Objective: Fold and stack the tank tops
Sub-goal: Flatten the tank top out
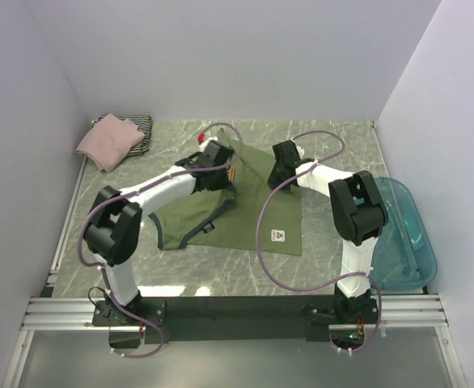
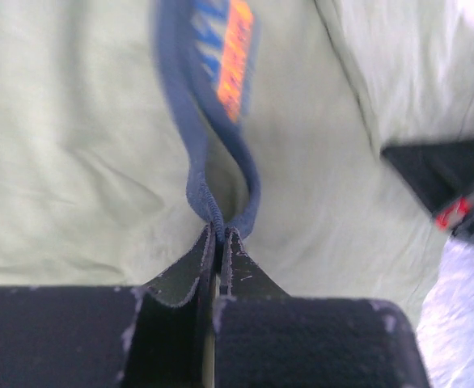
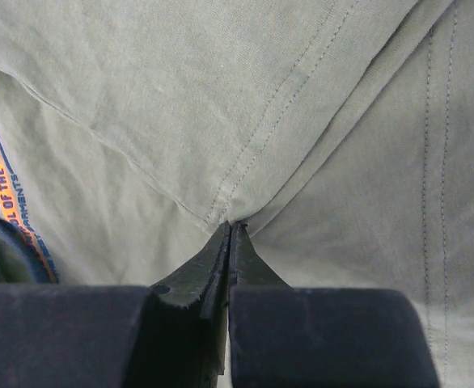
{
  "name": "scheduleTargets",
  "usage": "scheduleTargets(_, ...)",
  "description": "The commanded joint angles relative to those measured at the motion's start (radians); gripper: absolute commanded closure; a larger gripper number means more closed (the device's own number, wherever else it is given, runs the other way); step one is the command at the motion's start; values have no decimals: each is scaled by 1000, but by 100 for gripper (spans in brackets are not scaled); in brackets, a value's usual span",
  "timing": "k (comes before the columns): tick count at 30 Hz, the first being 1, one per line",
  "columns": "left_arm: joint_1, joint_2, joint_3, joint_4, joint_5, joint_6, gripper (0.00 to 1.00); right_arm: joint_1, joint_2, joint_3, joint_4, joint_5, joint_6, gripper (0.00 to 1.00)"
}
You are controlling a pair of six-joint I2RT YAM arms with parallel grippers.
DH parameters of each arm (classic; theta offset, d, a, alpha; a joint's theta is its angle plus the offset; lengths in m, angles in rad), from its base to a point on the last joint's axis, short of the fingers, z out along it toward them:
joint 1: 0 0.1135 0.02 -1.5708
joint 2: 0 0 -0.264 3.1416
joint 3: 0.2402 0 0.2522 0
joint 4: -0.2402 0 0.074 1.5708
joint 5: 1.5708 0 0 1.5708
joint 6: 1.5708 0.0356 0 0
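The olive-green tank top (image 1: pixel 257 202) with navy trim lies spread in the middle of the table, partly folded. My left gripper (image 1: pixel 219 164) is over its middle, shut on the navy-trimmed edge (image 2: pixel 209 206), beside the blue-orange print (image 2: pixel 233 56). My right gripper (image 1: pixel 281 162) is at the far right part, shut on a fold of olive cloth (image 3: pixel 233 212) where seams meet. A pale pink tank top (image 1: pixel 107 141) lies folded at the back left on a striped one (image 1: pixel 140 125).
A translucent teal plastic tub (image 1: pixel 403 234) sits at the right table edge by the right arm. Purple cables loop over both arms. Grey walls close in the back and both sides.
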Motion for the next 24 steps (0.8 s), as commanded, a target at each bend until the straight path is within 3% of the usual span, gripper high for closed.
scheduleTargets(1, 89, -105, -16, 38, -23, -26, 99, -15, -67, 28, -7, 8, 5, 100)
scheduleTargets(12, 321, -61, 140, 127, -114, 75, 99, -148, -42, 264, -87, -56, -4, 100)
scheduleTargets(24, 536, 177, 348, 338, -23, 189, 99, -277, 269, 720, -70, -114, -35, 100)
